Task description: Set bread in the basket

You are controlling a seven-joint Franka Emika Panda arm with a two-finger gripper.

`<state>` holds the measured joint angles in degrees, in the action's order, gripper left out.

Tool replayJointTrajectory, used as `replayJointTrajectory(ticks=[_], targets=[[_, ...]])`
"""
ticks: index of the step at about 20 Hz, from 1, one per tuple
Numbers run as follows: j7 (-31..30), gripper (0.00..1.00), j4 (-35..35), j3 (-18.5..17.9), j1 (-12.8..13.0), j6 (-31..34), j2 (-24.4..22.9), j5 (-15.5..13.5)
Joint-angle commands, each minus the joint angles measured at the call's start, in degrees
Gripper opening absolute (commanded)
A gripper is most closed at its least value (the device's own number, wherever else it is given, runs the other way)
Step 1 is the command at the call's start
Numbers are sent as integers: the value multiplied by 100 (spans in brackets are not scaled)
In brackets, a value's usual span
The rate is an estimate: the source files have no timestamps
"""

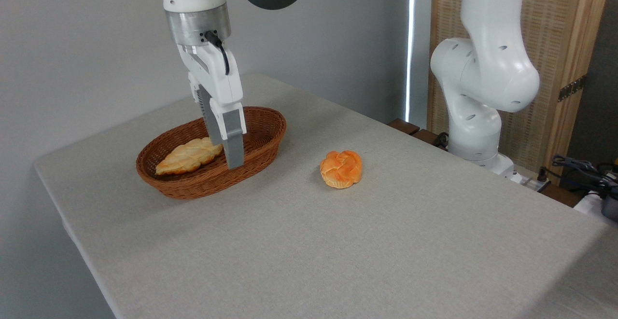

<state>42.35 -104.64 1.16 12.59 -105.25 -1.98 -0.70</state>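
The bread [341, 169], a small round orange-golden bun with a knotted top, lies on the grey table to the right of the basket, apart from it. The basket [195, 187] is an oval of reddish-brown wicker at the table's left. My gripper [226, 157] hangs over the basket's middle, well left of the bun, pointing down. Its fingers [233, 145] stand wide apart, one nearly behind the other from this angle, with nothing between them.
A paler leaf-shaped braided loaf [186, 157] lies inside the basket, just left of the fingers. The arm's white base [483, 92] rises at the table's right rear, with cables [582, 167] beside it. The table [367, 251] has open cloth in front.
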Motion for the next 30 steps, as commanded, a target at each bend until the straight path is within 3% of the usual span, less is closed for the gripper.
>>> replayJointTrajectory(ticks=[1,4,18,25,30], targets=[[10,100,84,16,33,224,31,175],[-209,100,84,25,42,233,31,245],[-166,100,75,16,42,382,31,210],[-122,100,-267,-1,121,190,-223,272],[-60,100,-732,-54,121,153,-618,96]])
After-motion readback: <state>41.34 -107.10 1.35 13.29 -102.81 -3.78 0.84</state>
